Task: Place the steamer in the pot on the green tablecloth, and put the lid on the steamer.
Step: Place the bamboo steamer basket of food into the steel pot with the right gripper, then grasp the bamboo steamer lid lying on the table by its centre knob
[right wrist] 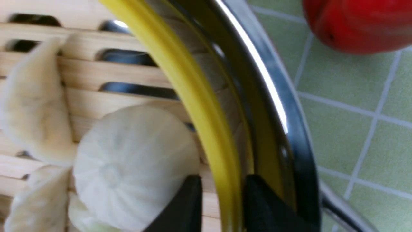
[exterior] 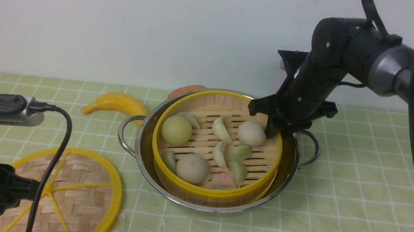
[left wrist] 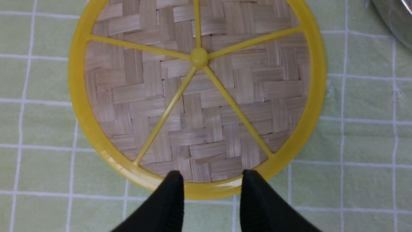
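- Steamer point(exterior: 195, 189) sits down inside the pot point(exterior: 145, 143), its yellow rim standing a little above the steel rim; you can see round buns point(exterior: 252, 133) and folded dumplings point(exterior: 221, 128) on its slatted floor
- Your right jaws reach down over the far right side of the steamer and straddle its wall: one finger point(right wrist: 190, 206) is inside beside a white bun, the other finger point(right wrist: 257, 206) is down in the gap between the steamer wall and the pot
- In the right wrist view a sliver of wood shows between the inner finger and the yellow rim, so you cannot tell whether those jaws are pinching the wall or standing loose around it
- The pot rests on the green tablecloth point(exterior: 342, 204), which covers the surface, with one loop handle out to each side
- The lid point(exterior: 83, 187) lies flat on the cloth to the left of the pot, near it but apart, spokes facing up
- Your left jaws hang over the lid's near edge, spread apart with nothing between them; the fingertips point(left wrist: 173, 187) show against the yellow rim, but they are well above it, not touching it
- A yellow banana point(exterior: 115, 103) lies on the cloth behind the lid, just left of the pot's left handle
- A red-orange rounded thing point(exterior: 186, 89) peeks out behind the pot's far rim; too little shows to name it
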You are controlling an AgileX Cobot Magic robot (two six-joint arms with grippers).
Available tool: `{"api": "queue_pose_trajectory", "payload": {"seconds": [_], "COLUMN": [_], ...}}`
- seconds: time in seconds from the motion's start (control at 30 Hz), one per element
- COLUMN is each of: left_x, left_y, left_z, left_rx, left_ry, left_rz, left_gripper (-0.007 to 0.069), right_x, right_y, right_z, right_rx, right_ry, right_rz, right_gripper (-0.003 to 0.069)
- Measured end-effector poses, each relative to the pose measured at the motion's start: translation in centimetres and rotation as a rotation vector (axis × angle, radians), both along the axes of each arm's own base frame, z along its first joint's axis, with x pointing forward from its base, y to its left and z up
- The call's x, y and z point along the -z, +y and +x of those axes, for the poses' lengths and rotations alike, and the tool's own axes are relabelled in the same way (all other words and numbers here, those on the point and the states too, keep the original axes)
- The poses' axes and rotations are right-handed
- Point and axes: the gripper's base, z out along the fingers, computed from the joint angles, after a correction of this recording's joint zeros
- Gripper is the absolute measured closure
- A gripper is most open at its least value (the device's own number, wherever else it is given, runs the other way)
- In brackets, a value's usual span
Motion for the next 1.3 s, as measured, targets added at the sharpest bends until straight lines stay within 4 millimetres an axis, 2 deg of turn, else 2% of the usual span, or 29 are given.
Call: {"api": "queue_pose_trajectory", "payload": {"seconds": [0.03,0.07,0.27,0.37,0.4,0.53,0.57,0.6,0.63,0.7,0.77,0.83,0.87,0.9,0.93,0.97,1.03,1.07,1.1,1.13,1.2,1.23,1.27,1.3], "left_x": [0.1,0.6,1.8,2.6,2.7,3.7,4.1,4.2,4.6,4.9,5.4,5.6,5.6,5.7,5.6,5.7,5.7,5.8,5.8,5.8,6.0,6.1,6.2,6.2], "left_y": [0.0,0.0,-0.1,-0.1,-0.1,0.0,0.0,-0.1,-0.1,-0.1,-0.1,-0.2,-0.2,-0.2,-0.2,-0.2,-0.3,-0.3,-0.3,-0.3,-0.3,-0.3,-0.3,-0.2], "left_z": [0.1,0.8,2.1,3.0,3.0,4.0,4.5,4.5,5.0,5.3,5.7,6.1,6.8,6.9,7.7,7.8,8.6,9.1,9.1,9.4,9.5,9.5,9.4,9.3], "left_rx": [0.0,0.001,0.001,0.009,0.01,0.023,0.026,0.026,0.027,0.028,0.028,0.029,0.031,0.031,0.031,0.031,0.03,0.029,0.029,0.028,0.027,0.027,0.027,0.028], "left_ry": [0.001,0.006,0.006,0.005,0.005,0.0,-0.006,-0.007,-0.015,-0.012,0.008,0.014,0.013,0.016,0.012,0.016,0.029,0.056,0.06,0.09,0.126,0.132,0.15,0.157], "left_rz": [0.0,0.001,0.002,0.015,0.017,0.036,0.038,0.038,0.036,0.036,0.037,0.038,0.04,0.041,0.04,0.041,0.042,0.044,0.044,0.047,0.049,0.05,0.052,0.054], "left_gripper": [0.0381,0.0381,0.0381,0.0381,0.0381,0.0381,0.0381,0.0381,0.0381,0.0381,0.0381,0.0381,0.0381,0.0381,0.0381,0.0381,0.0381,0.0381,0.0381,0.0381,0.0381,0.0381,0.0381,0.0381], "right_x": [0.0,-0.1,-1.2,-3.9,-4.2,-9.2,-11.8,-12.2,-15.4,-17.9,-21.6,-24.1,-27.3,-27.6,-30.4,-31.1,-33.7,-36.3,-36.6,-38.5,-40.4,-40.7,-41.8,-42.2], "right_y": [0.0,0.0,0.2,0.2,0.2,-0.4,-0.7,-0.8,-1.3,-1.7,-2.4,-3.0,-3.9,-4.0,-4.8,-5.1,-6.2,-7.6,-7.8,-9.1,-10.7,-11.0,-12.3,-13.0], "right_z": [0.0,-0.1,0.2,0.2,0.1,-1.1,-2.0,-2.1,-3.5,-4.8,-7.0,-8.7,-11.3,-11.6,-14.2,-14.9,-18.0,-21.6,-22.0,-25.1,-29.0,-29.7,-32.6,-34.0], "right_rx": [0.001,0.001,-0.001,-0.003,-0.003,-0.003,-0.004,-0.004,-0.005,-0.01,-0.025,-0.034,-0.048,-0.049,-0.066,-0.069,-0.084,-0.099,-0.101,-0.11,-0.121,-0.121,-0.121,-0.121], "right_ry": [0.0,0.005,-0.022,-0.089,-0.095,-0.19,-0.24,-0.247,-0.305,-0.352,-0.425,-0.478,-0.546,-0.553,-0.617,-0.632,-0.7,-0.784,-0.796,-0.871,-0.959,-0.975,-1.04,-1.07], "right_rz": [0.0,0.005,0.022,0.048,0.05,0.09,0.113,0.117,0.149,0.179,0.228,0.264,0.314,0.32,0.366,0.38,0.426,0.464,0.467,0.49,0.513,0.517,0.528,0.535], "right_gripper": [0.0414,0.0365,0.0288,0.0276,0.0276,0.0276,0.0276,0.0276,0.0276,0.0276,0.0276,0.0276,0.0276,0.0276,0.0276,0.0276,0.0276,0.0276,0.0276,0.0276,0.0276,0.0276,0.0276,0.0276]}}
